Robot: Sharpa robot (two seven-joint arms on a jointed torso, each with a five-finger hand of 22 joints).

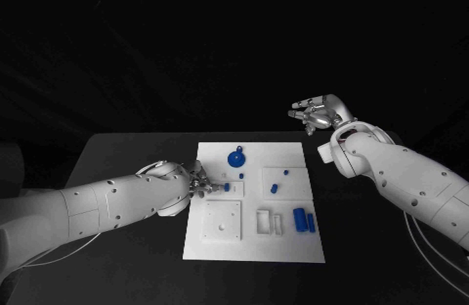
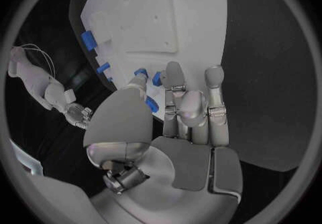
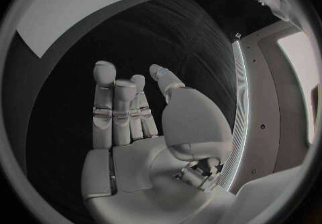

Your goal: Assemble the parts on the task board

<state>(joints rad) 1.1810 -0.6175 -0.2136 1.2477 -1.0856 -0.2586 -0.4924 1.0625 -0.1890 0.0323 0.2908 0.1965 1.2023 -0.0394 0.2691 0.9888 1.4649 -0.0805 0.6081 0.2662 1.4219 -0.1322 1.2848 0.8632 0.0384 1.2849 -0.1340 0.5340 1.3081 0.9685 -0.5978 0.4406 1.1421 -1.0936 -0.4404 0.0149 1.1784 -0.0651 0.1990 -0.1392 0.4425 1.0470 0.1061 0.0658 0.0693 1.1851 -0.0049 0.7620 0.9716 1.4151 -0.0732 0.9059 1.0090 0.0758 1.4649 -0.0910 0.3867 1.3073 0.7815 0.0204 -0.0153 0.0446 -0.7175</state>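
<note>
1. Lying on the white task board (image 1: 256,203), the blue parts are spread about: a round blue disc (image 1: 236,159) near the board's far edge, small blue pieces (image 1: 276,185) around its middle, and two blue bars (image 1: 304,219) by its right edge, long axes running from near to far.
2. At the board's left edge, the left hand (image 1: 194,181) rests over a small blue piece (image 2: 149,105); in the left wrist view its fingertips (image 2: 174,72) touch or nearly touch the board among several such pieces, thumb on one side and fingers on the other.
3. Whether those fingers actually pinch a piece, I cannot tell; they sit close together around it.
4. Beyond the board's far right corner, the right hand (image 1: 316,114) hangs past the black table's far edge, fingers apart and holding nothing.
5. Judging by this, the left hand is far nearer the parts, which lie just ahead of its fingertips, so the coming move likely falls to it.
</note>
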